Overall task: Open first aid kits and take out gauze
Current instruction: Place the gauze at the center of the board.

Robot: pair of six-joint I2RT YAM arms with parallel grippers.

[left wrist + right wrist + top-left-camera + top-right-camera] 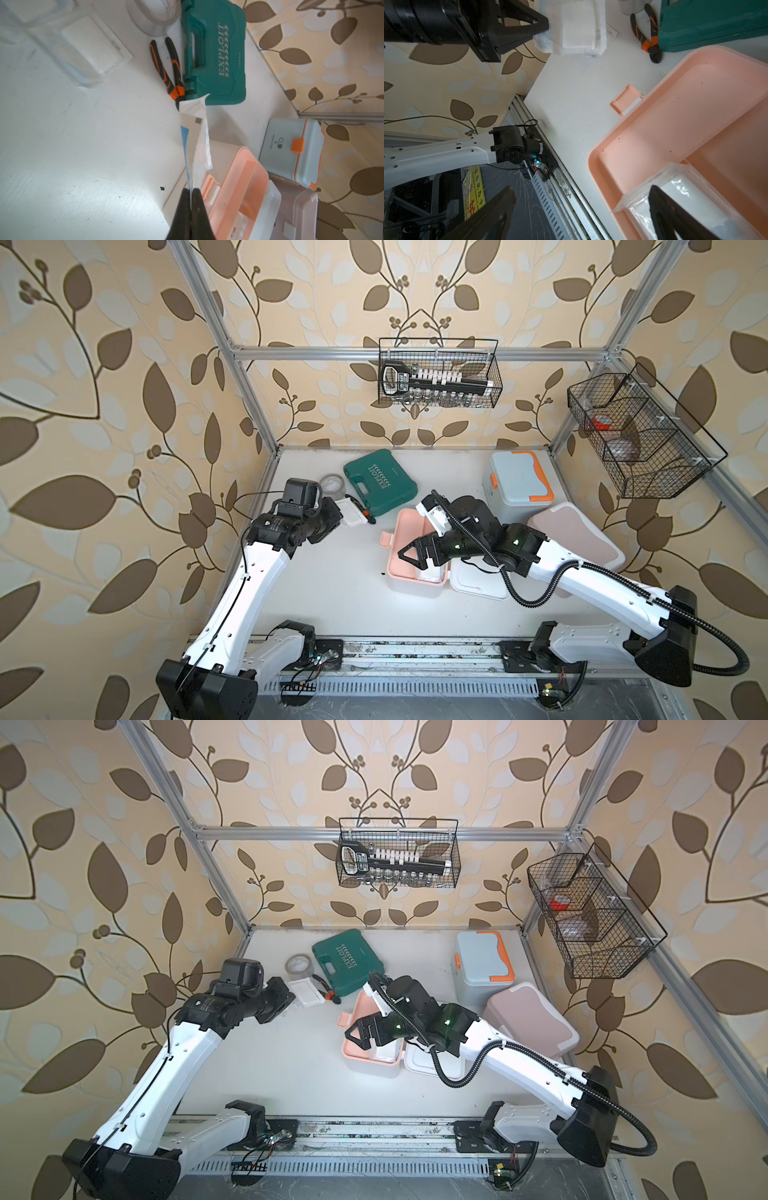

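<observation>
Our left hand is pinched shut on the edge of a gauze packet, whose long axis runs straight out from the fingertips, above the surface near the loose packets. Our right hand, spread wide and empty, hovers over the open peach-trimmed kit. One of its fingers is just above the remaining packet, so we judge it the nearer.

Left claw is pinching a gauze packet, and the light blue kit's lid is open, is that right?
Not quite: the light blue kit is shut, lid down and orange latch closed, as the left wrist view shows. The left claw is indeed pinching a gauze packet.
</observation>
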